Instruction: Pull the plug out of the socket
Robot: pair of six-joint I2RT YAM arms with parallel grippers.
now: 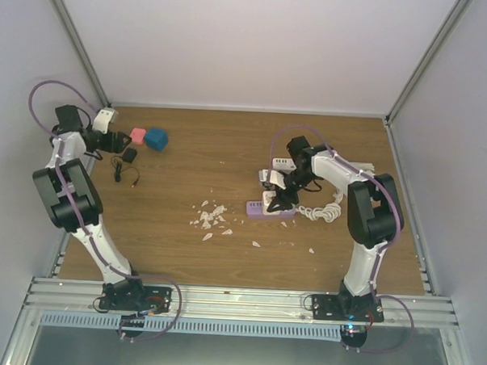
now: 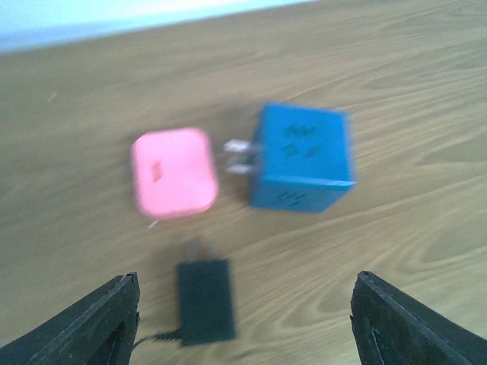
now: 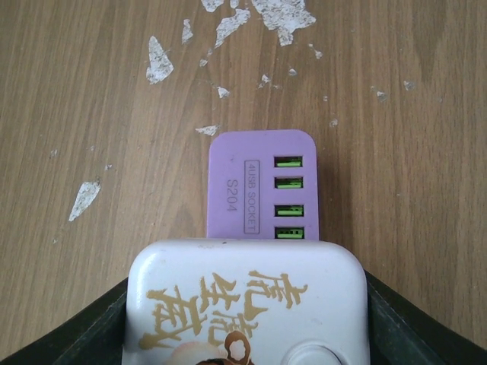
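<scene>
Jaws of the right gripper (image 3: pixel 246 283) clamp the white rounded plastic plug with gold characters (image 3: pixel 247 308), seated against the purple plastic four-port USB socket block (image 3: pixel 262 190) at its 12 o'clock. Scattered white flakes (image 3: pixel 228 23) litter the wooden table (image 3: pixel 396 152) beyond. The left gripper (image 2: pixel 243 319) is spread wide, a black rectangular adapter (image 2: pixel 205 300) seen between its fingers, a pink rounded block (image 2: pixel 173 172) at the adapter's 11 o'clock and a blue cube (image 2: pixel 303 157) at 1 o'clock.
</scene>
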